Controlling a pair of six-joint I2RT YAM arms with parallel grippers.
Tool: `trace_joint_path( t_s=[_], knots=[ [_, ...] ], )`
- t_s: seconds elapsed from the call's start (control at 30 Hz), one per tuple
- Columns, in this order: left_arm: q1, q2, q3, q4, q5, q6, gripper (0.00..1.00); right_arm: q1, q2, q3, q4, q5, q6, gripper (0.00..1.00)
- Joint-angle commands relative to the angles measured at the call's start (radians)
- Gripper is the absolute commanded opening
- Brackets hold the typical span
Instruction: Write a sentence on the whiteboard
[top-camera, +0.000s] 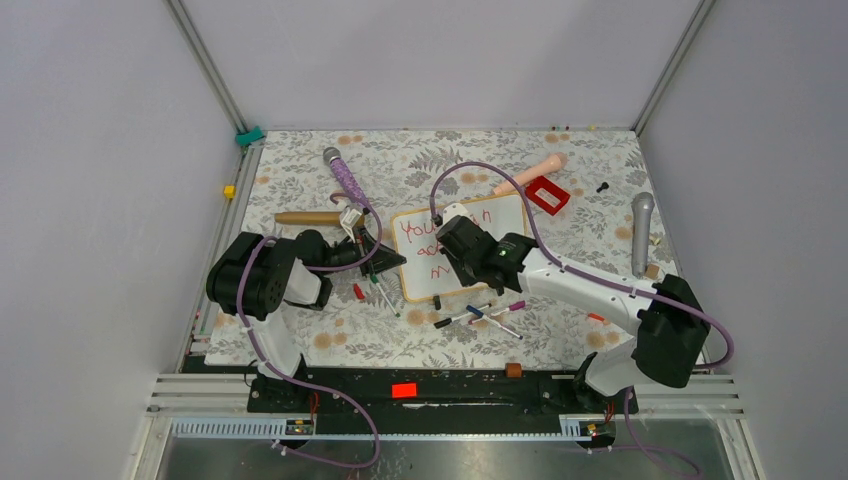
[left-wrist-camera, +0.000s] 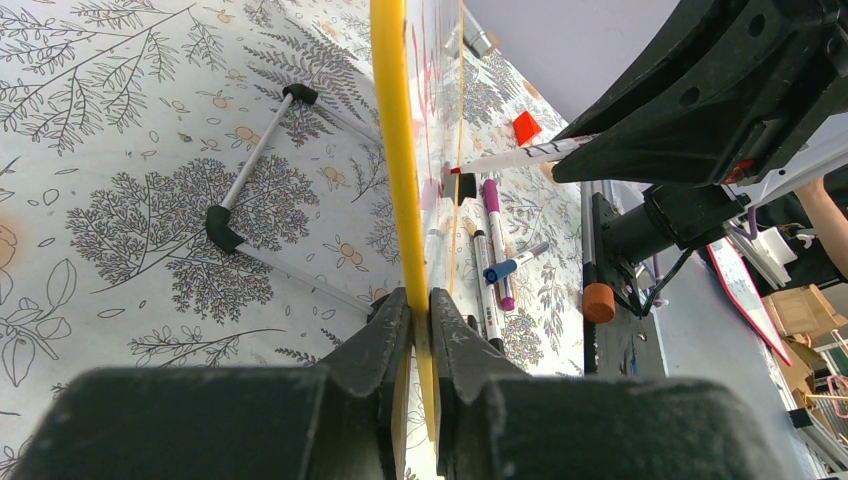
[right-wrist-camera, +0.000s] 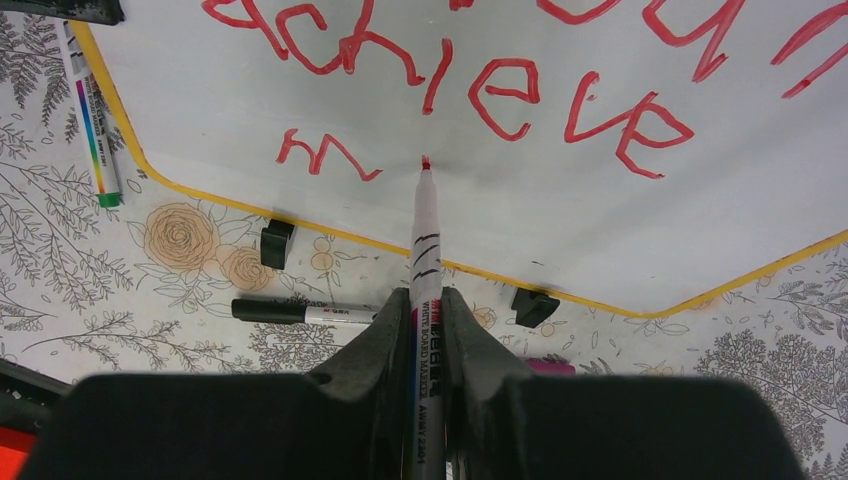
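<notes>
The whiteboard (top-camera: 505, 216) lies mid-table with a thin yellow frame edge (left-wrist-camera: 396, 150). Red lettering (top-camera: 424, 240) covers it. In the right wrist view the sentence reads "achieve" (right-wrist-camera: 500, 92), with an "m" (right-wrist-camera: 325, 155) below it. My left gripper (left-wrist-camera: 420, 312) is shut on the board's edge at its left side. My right gripper (right-wrist-camera: 427, 305) is shut on a red whiteboard marker (right-wrist-camera: 424, 240). The marker's tip rests on the board (right-wrist-camera: 600, 220) just right of the "m".
Several loose markers (top-camera: 482, 315) lie in front of the board, among them a black one (right-wrist-camera: 300, 312) and a green one (right-wrist-camera: 92, 130). A red box (top-camera: 547, 194), grey microphone (top-camera: 641, 228), purple wand (top-camera: 345, 180) and wooden stick (top-camera: 305, 217) surround it.
</notes>
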Motion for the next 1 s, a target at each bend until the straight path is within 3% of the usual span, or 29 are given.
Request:
trace_joint_path(
  t_s=[0.0,0.37,0.67,0.97],
  knots=[
    [0.001,-0.002,-0.005,0.054,0.016,0.062,0.01,-0.007,0.028,0.041,0.029,0.017,-0.004,0.0],
    [0.007,-0.001,-0.003,0.053,0.015,0.06,0.01,-0.006,0.011,-0.035,0.055,-0.054,0.013,0.0],
    [0.007,0.001,-0.003,0.054,0.015,0.06,0.01,-0.007,-0.004,-0.073,0.016,0.012,0.024,0.0],
    [0.007,0.0,-0.003,0.054,0.016,0.06,0.01,-0.019,0.008,-0.005,-0.007,0.095,0.014,0.0]
  ],
)
